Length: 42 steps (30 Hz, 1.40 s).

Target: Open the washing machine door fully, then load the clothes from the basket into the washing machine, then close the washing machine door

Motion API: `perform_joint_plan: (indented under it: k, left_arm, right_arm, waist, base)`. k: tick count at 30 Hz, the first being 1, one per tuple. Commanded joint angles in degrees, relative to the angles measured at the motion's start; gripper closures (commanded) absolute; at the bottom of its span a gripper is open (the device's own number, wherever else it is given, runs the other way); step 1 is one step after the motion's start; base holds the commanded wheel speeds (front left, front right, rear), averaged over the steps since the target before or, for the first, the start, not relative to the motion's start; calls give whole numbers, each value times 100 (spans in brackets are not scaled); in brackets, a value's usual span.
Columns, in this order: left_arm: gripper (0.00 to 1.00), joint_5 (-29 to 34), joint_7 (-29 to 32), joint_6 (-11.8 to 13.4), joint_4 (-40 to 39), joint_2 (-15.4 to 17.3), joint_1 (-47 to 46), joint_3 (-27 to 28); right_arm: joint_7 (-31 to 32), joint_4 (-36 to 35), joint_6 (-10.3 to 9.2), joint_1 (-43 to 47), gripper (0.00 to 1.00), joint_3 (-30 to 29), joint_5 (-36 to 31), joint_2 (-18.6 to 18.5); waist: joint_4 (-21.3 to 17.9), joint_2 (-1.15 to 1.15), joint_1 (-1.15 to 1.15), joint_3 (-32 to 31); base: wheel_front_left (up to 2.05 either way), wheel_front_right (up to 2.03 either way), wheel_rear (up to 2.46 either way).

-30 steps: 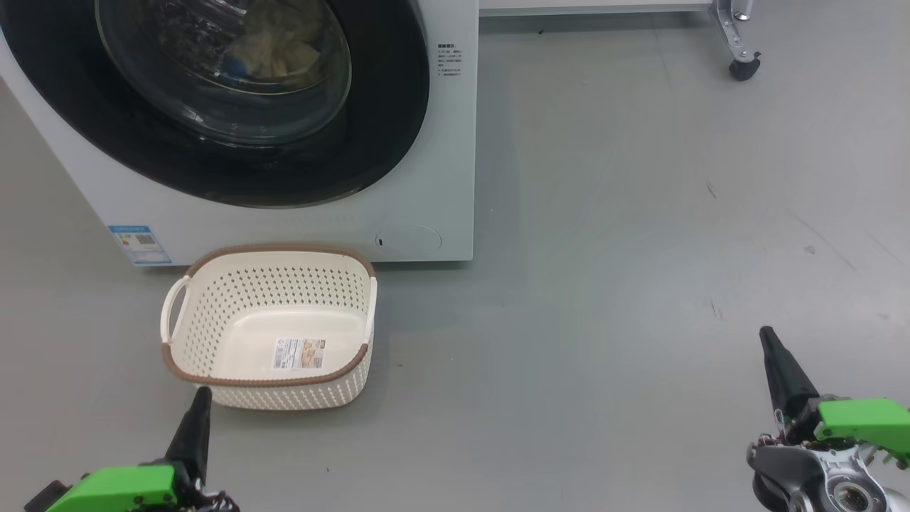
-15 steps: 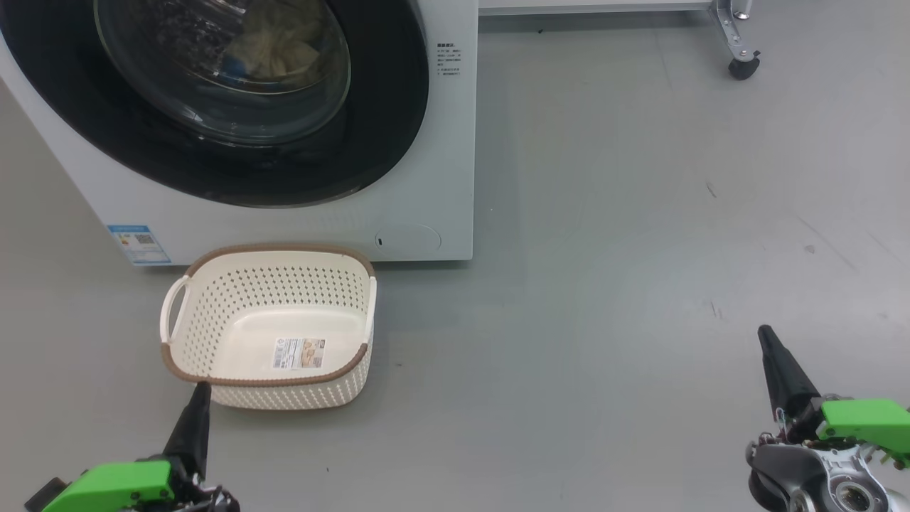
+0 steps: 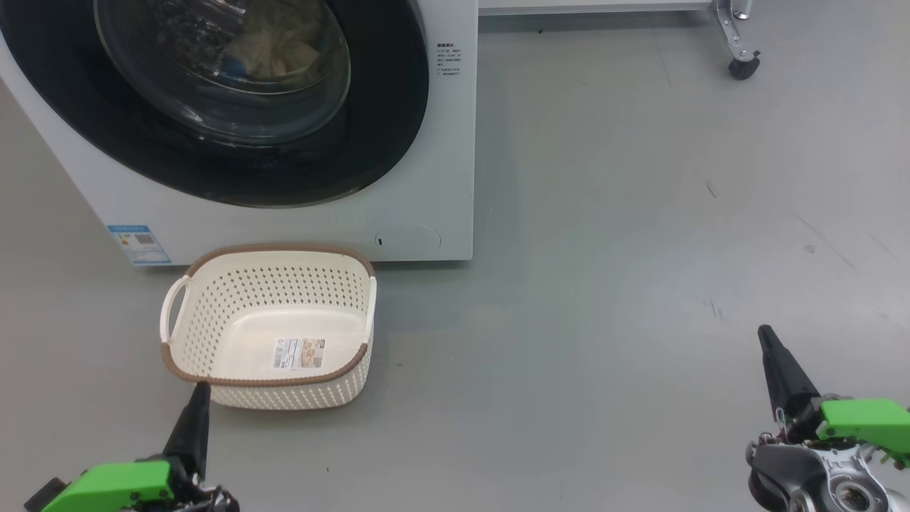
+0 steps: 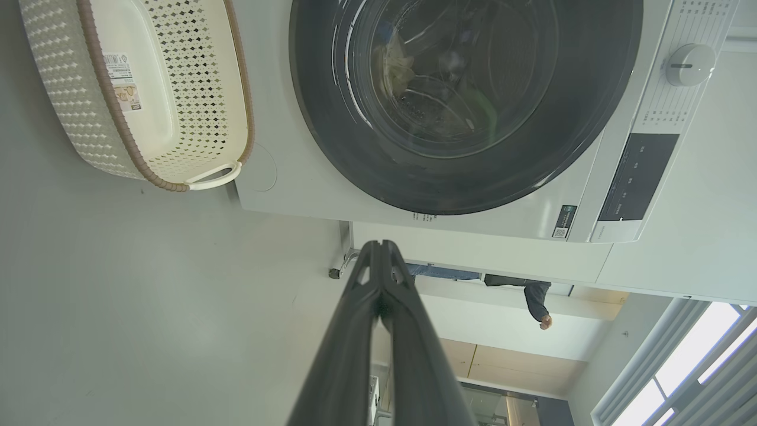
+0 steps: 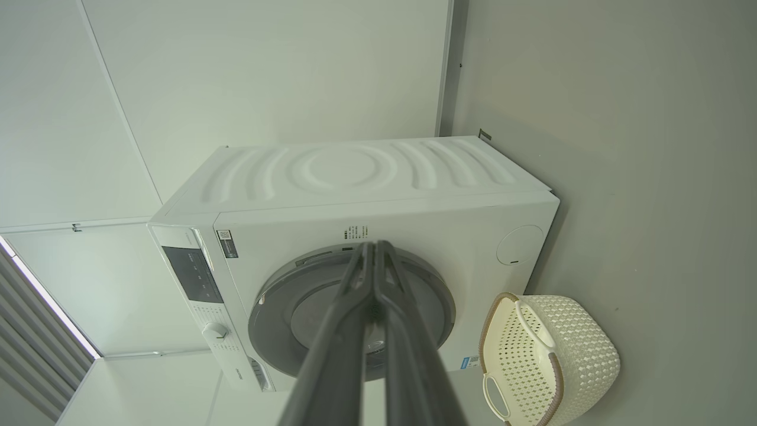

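Our left pincer [image 4: 381, 248] barely shifted, basket [image 3: 277, 248] just ahead. It and our right pincer [image 5: 374, 247] were pressed together.

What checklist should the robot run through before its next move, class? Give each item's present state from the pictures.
1. Round, glossy black-framed washing machine door lies shut against the big white washing machine: ok.
2. Door latch engaged: cannot tell.
3. Cream-yellow clothes sit inside, behind the glass: ok.
4. Cream perforated plastic basket holds just its paper label: ok.
5. Left gripper shut, holding nothing: ok.
6. Right gripper shut, holding nothing: ok.
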Motion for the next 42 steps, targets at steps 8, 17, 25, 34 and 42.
perform_joint_plan:
  k: [8,17,25,34,42]
  left_arm:
    - [100,-23,49,-41,-161,41,-273,220]
    - [100,-21,51,-41,-161,39,-273,222]
    - [100,-20,52,-41,-161,38,-273,224]
    - [100,-18,54,-41,-161,36,-273,226]
    - [100,-17,55,-41,-161,35,-273,228]
  right_arm:
    - [32,-216,-15,-332,100,90,41,-123]
    - [32,-216,-15,-332,100,90,41,-123]
    - [32,-216,-15,-332,100,90,41,-123]
    - [32,-216,-15,-332,100,90,41,-123]
    - [32,-216,-15,-332,100,90,41,-123]
  waist:
    - [0,0,0,0]
    - [0,0,0,0]
    - [0,0,0,0]
    - [0,0,0,0]
    - [0,0,0,0]
  base:
    - [0,0,0]
    - [0,0,0]
    - [0,0,0]
    - [0,0,0]
    - [0,0,0]
